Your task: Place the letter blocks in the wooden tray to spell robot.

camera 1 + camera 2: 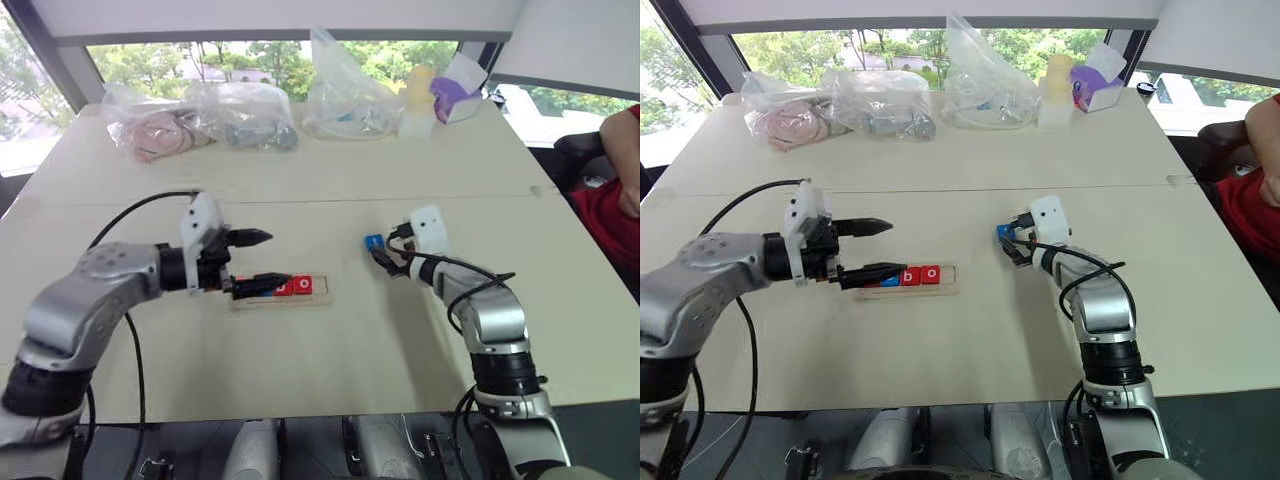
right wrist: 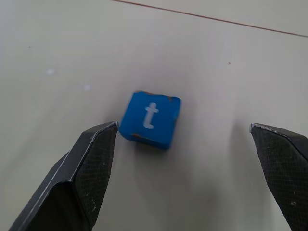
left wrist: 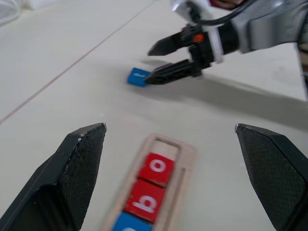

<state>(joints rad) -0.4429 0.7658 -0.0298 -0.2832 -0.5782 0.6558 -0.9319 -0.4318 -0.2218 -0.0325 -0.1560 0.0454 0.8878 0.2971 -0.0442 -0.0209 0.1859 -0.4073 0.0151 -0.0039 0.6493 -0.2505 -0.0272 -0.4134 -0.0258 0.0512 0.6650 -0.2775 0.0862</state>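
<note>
Already the wooden tray [image 1: 318, 299] is holding a red "o" tile [image 3: 157, 168], a red "b" tile [image 3: 144, 202] and a blue tile [image 3: 127, 224] beside them; the rest of that row is lying hidden behind the left gripper [image 1: 262, 260], whose jaws are standing released over the tray. The slot at the tray's far end is showing empty. The blue "t" block [image 2: 150, 118] is lying flat on the bench [image 1: 330, 180], well apart from the tray, with the right gripper [image 2: 183, 168] just short of it, jaws released, gripping nothing. Placing the "t" is evidently what is remaining.
</note>
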